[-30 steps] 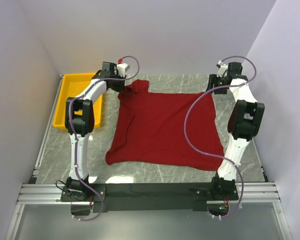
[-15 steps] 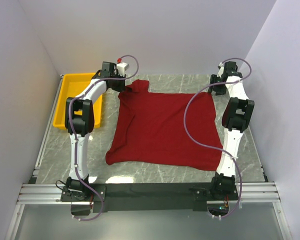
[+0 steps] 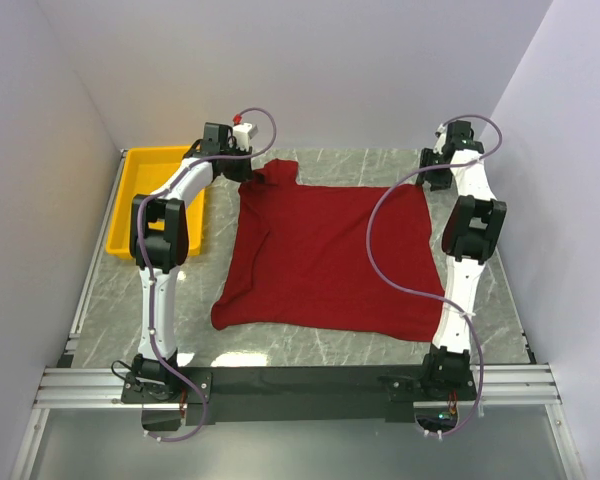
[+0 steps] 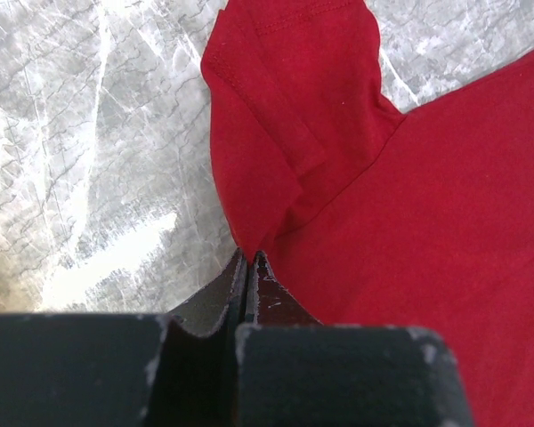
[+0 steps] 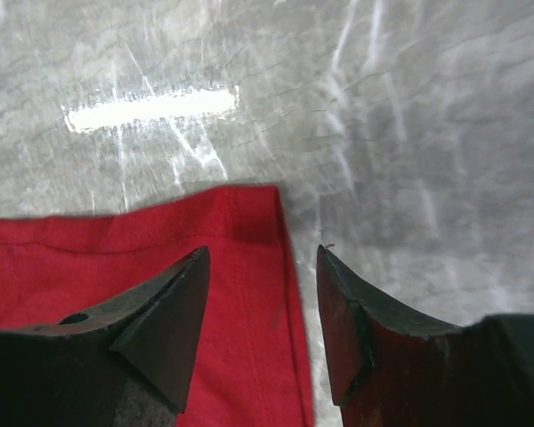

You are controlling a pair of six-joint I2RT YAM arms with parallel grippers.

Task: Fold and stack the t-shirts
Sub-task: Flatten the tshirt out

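The dark red t-shirt [image 3: 325,255] lies spread out on the marble table, with one sleeve [image 4: 285,98] at its far left corner. My left gripper [image 4: 249,258] is shut on the t-shirt's edge just below that sleeve, and creases in the cloth run up to its tips. In the top view this gripper [image 3: 248,175] sits at the shirt's far left corner. My right gripper [image 5: 262,252] is open and hangs low over the far right corner [image 5: 249,213], with the hemmed edge lying between its fingers. From above, the right gripper [image 3: 429,180] is at the shirt's far right corner.
A yellow plastic tray [image 3: 130,195] stands at the far left, beside the left arm. White walls close the table in on the left, back and right. Bare marble [image 3: 330,345] runs between the shirt's near edge and the arm bases.
The right arm has stretched further back and its gripper has come down over the shirt's far right corner, jaws narrowing a little. The left gripper has stayed shut in place.
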